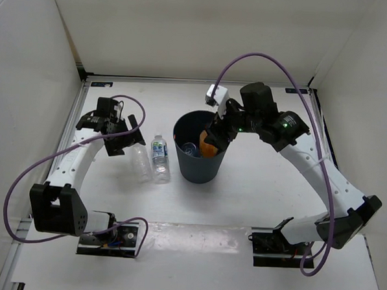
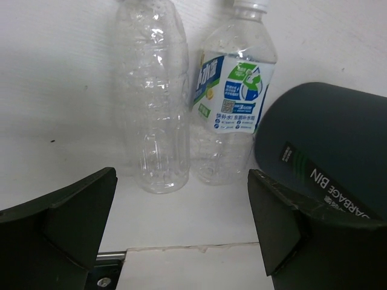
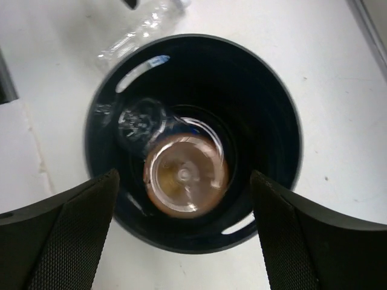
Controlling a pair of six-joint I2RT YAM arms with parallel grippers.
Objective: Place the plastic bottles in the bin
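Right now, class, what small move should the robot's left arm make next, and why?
Probably ease the left claw forward and slightly left around the plain clear plastic bottle, then close. The jaws stand open and empty, and that bottle lies just ahead, beside the blue-and-green labelled bottle. Both lie outside the round dark grey-blue plastic bin.

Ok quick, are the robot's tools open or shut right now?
Left tool: open, holding nothing.
Right tool: open above the bin, holding nothing.
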